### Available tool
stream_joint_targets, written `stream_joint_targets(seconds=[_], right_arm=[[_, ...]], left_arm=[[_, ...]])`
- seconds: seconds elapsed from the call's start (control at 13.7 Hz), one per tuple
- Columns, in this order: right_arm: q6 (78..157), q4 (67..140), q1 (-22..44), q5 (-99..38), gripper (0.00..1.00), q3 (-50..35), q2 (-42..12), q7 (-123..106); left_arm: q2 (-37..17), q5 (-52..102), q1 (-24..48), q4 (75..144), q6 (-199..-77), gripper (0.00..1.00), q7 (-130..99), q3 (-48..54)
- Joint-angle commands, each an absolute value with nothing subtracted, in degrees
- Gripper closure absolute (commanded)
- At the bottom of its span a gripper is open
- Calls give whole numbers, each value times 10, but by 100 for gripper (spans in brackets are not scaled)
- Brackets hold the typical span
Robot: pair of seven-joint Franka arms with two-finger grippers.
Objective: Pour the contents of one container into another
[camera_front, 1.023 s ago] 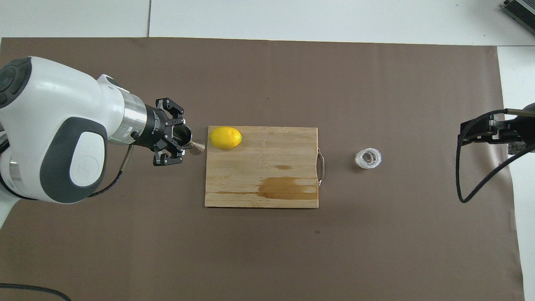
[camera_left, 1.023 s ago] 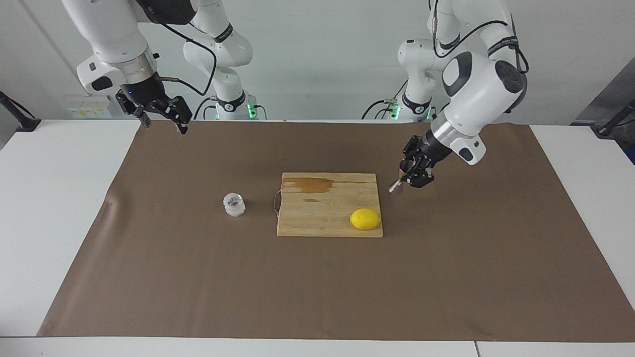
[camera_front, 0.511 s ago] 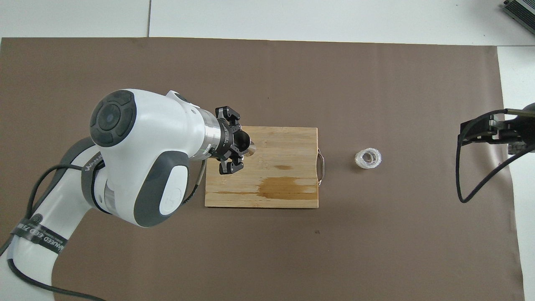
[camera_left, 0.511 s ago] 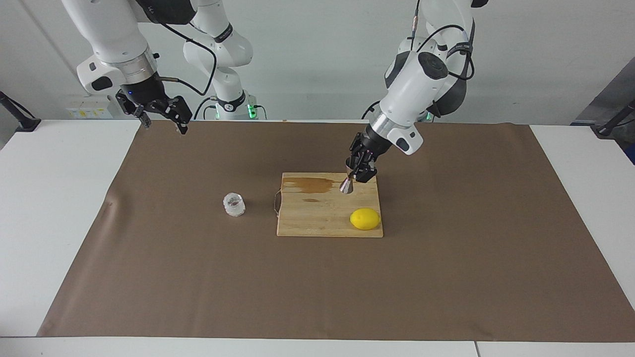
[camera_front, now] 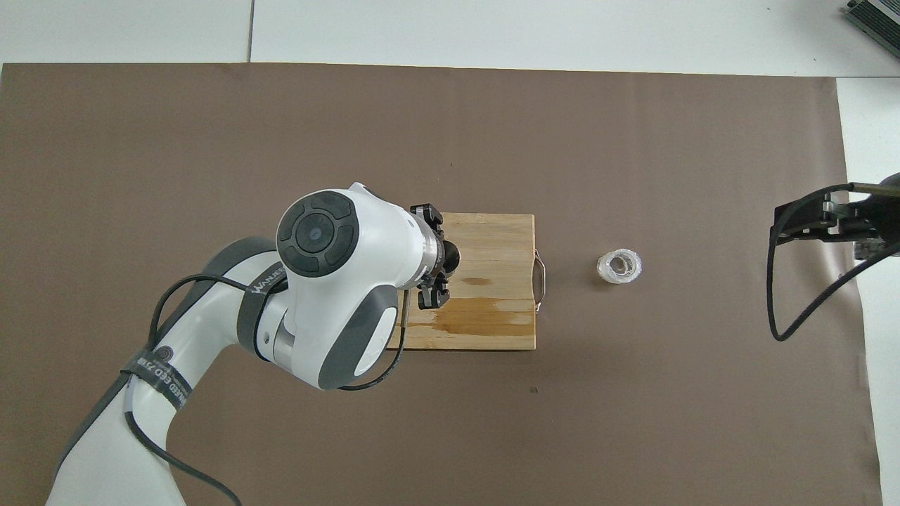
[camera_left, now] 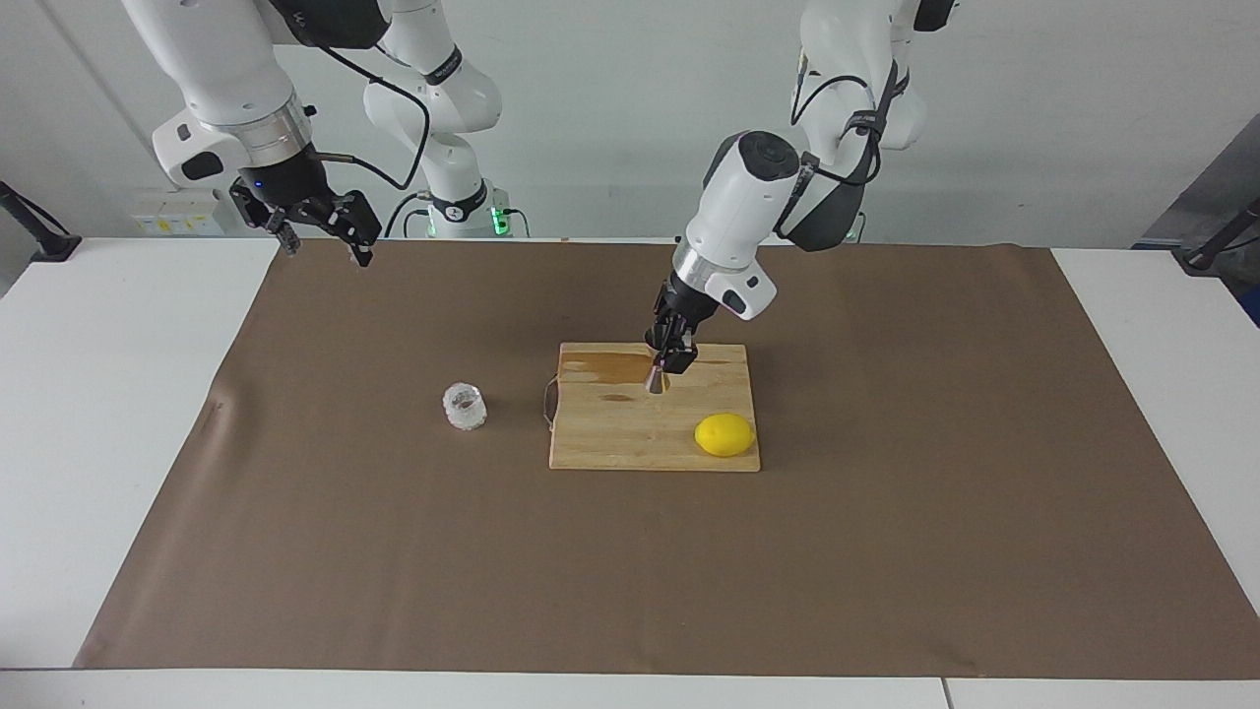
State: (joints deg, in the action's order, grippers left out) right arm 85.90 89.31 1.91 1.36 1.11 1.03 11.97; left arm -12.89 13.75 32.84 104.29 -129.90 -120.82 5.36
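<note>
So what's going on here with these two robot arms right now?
The left gripper is shut on a small metal jigger and holds it over the wooden cutting board, where a lemon lies. The glass cup sits untouched on the brown mat beside the board. The right gripper waits open, raised over the mat's edge.

yellow lemon [camera_left: 724, 434], silver jigger [camera_left: 657, 379], brown mat [camera_left: 394, 532]
</note>
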Motion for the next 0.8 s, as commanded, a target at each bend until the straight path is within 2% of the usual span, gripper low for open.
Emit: stream_joint_targets(seconds=[0.0,0.73], right_arm=[[855,896,13,4,0,11,16,105],[856,896,13,4,0,11,16,111]], left_arm=[[-129,124,345,1068,-1336,100,-1227,45],[-144,91,368,1105,-1401,100,-1258,46]])
